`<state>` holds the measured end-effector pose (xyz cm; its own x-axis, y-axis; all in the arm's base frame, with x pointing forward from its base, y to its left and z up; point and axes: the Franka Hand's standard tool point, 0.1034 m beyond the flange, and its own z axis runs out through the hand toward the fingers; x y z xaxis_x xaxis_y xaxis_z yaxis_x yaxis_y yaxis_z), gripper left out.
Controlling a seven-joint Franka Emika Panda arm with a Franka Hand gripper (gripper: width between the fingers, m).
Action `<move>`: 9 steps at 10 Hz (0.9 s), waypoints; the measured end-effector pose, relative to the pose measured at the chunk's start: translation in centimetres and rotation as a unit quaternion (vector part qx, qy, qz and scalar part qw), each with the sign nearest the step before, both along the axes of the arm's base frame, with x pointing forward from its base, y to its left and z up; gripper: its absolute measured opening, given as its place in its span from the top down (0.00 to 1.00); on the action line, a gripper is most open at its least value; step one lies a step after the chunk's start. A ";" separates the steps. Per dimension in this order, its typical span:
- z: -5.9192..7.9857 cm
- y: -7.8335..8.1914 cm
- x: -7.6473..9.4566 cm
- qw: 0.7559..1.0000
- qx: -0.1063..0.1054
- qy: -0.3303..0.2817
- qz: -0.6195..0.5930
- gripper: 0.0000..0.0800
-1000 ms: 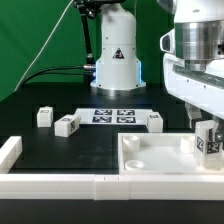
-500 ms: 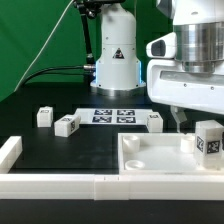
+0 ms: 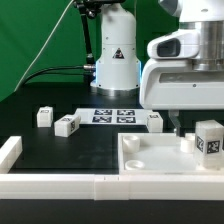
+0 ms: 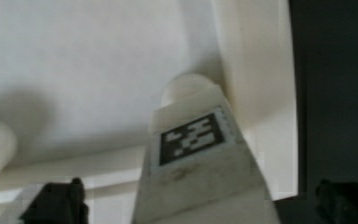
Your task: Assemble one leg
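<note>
One leg (image 3: 209,139), a small white block with a tag, stands upright at the right corner of the white tabletop (image 3: 150,158). In the wrist view this leg (image 4: 197,140) rises between my two dark fingertips (image 4: 55,200), with a gap on each side. My gripper (image 3: 180,124) is open and empty, at the leg. It also shows in the wrist view (image 4: 201,206). Three more legs lie on the black table: two at the left (image 3: 44,117) (image 3: 66,125) and one behind the tabletop (image 3: 154,120).
The marker board (image 3: 112,116) lies flat in front of the robot base (image 3: 116,60). A long white border bar (image 3: 60,185) runs along the front edge and another (image 3: 9,151) stands at the left. A green backdrop is behind.
My gripper was shut on the leg at the tabletop's right corner. It has let go and stayed in place. The leg stays standing.
</note>
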<state>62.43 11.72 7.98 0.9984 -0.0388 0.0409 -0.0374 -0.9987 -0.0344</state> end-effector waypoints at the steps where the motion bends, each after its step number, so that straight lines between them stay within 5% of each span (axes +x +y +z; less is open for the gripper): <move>1: 0.1 -0.1 0.1 0.997 -0.011 -0.003 0.072 0.19; 3: 0.1 -0.7 0.2 0.981 -0.021 -0.006 0.192 0.19; 5: 0.1 -0.7 0.2 0.984 -0.021 -0.005 0.174 0.22; 7: 0.1 -0.7 0.2 0.986 -0.020 -0.005 0.164 0.64; 9: 0.1 -0.7 0.2 0.988 -0.020 -0.005 0.152 0.64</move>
<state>62.65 10.98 8.08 0.9631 0.2652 0.0457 0.2652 -0.9642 0.0060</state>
